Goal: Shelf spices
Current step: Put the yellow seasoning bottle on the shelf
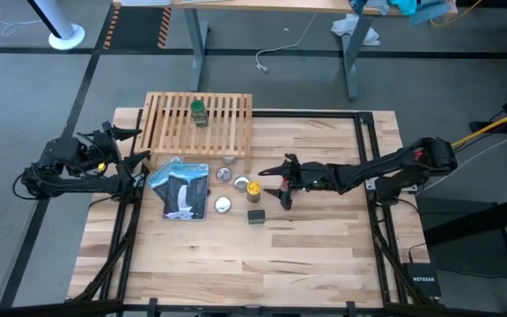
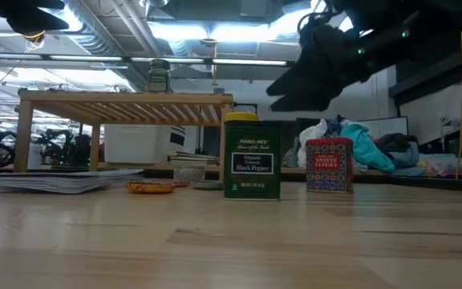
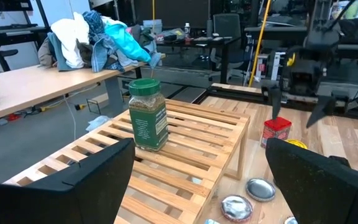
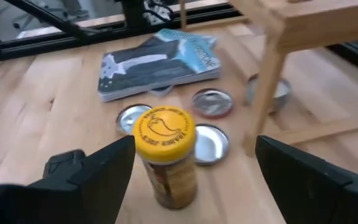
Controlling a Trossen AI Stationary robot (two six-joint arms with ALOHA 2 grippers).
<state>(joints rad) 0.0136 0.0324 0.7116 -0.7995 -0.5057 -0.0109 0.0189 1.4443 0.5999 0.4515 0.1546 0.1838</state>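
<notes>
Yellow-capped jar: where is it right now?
In the high view the yellow-capped jar stands on the table just right of centre, off the shelf, between the open right claw and a silvery tin.

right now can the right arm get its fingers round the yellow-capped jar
Probably yes. The right gripper is open just beside the yellow-capped jar, which stands upright between its fingers in the wrist view. The silvery tins lie flat behind it and the shelf leg stands off to one side.
</notes>
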